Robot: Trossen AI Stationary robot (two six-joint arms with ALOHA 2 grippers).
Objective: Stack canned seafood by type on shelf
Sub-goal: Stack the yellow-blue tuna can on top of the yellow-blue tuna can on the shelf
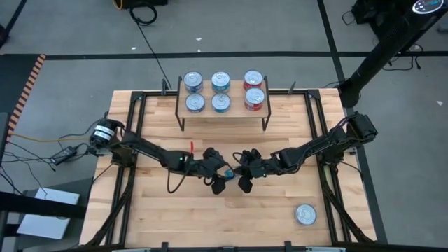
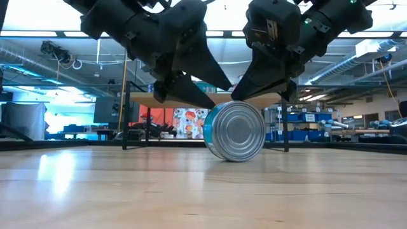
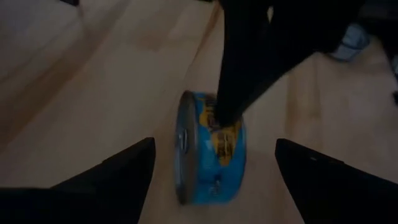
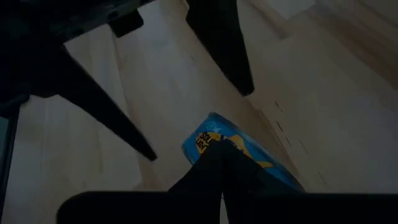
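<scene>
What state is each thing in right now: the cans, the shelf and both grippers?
Teal can: on edge on the table, between the grippers, not held.
Shelf: bearing six upright cans, in blue, teal and red pairs.
Lone can: upright on the table.
Left gripper: open, beside the teal can.
Right gripper: shut, tips against the teal can.

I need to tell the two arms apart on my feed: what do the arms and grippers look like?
Both arms are dark, jointed links with black cables along them. The left gripper and the right gripper each end in two black, tapered, wedge-shaped fingers. The left arm shows a small green light and a red mark near its forearm; its base motor has a silver-white cap.
</scene>
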